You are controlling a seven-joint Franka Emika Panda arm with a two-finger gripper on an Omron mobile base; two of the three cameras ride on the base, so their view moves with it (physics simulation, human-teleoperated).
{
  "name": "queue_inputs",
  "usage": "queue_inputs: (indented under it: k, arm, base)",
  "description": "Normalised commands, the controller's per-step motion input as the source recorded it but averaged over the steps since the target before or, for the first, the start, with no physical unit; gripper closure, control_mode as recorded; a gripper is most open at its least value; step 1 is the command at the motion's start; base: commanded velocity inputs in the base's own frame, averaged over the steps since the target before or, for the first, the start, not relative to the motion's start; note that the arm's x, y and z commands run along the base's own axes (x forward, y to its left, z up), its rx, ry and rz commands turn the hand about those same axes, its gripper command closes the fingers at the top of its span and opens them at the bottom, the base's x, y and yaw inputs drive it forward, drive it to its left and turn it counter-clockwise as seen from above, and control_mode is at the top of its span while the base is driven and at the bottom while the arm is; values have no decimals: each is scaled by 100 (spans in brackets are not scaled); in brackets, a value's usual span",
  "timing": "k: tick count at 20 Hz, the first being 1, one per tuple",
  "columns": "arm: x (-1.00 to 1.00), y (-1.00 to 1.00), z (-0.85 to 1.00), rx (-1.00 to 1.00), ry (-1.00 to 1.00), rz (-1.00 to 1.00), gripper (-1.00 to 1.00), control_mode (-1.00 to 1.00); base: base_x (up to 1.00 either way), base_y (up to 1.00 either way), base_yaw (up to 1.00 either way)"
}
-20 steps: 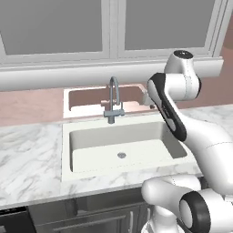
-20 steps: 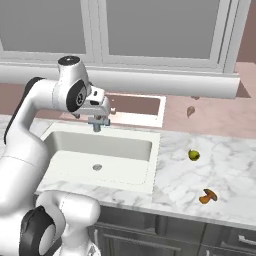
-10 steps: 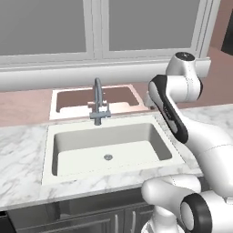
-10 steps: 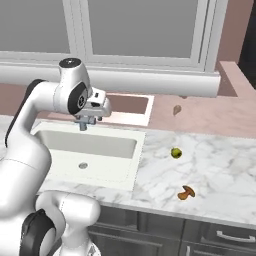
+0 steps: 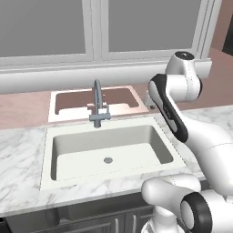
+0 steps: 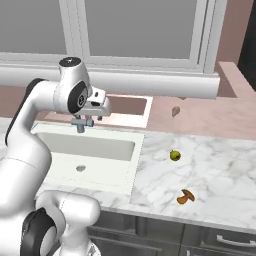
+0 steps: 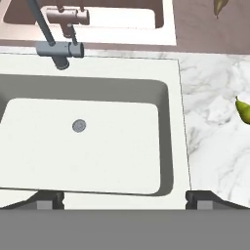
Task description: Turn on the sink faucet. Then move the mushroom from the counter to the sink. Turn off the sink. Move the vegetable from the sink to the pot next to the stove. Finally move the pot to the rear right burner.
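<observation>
White marble counter (image 6: 210,165) is seen around a pale sink (image 5: 109,152), with the grey faucet (image 5: 97,105) at the basin's back edge. Claw (image 6: 82,120) is held high above the sink's front side, well back from the faucet, and nothing is gripped: in the hand view both tips (image 7: 49,199) are spread wide at the bottom corners, with the bare basin and drain (image 7: 79,126) seen between them. Claw (image 7: 125,201) is therefore read as fully open and empty. No water stream can be made out under the spout. Faucet is seen ahead and left of the claw in the hand view, its spout (image 7: 53,49) over the basin's rear edge. Mushroom (image 6: 186,197) lies on the counter well to the claw's right, near the front edge, apart from the sink. A green fruit (image 6: 174,155) sits on the marble between the sink and the mushroom, further back; its edge (image 7: 242,110) is also caught at the right border of the hand view. A small brown shape (image 6: 176,111) is seen in the pinkish wall behind the counter, right of the claw; it is the green fruit's reflection. Window panes (image 5: 95,27) are seen above that wall.
</observation>
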Motion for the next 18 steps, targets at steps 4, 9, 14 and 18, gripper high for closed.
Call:
queue_inputs:
  k: [4, 9, 14, 18]
  arm:
    - [0, 0, 0, 0, 0, 0, -100, 100]
    - [26, -15, -28, -1, -3, -1, -100, -100]
    - [6, -42, -47, 8, -22, 21, -100, -100]
    - [0, -40, -46, 9, -25, 41, -100, -100]
  base:
    - [45, -3, 0]
    - [0, 0, 0]
    - [0, 0, 0]
    - [0, 0, 0]
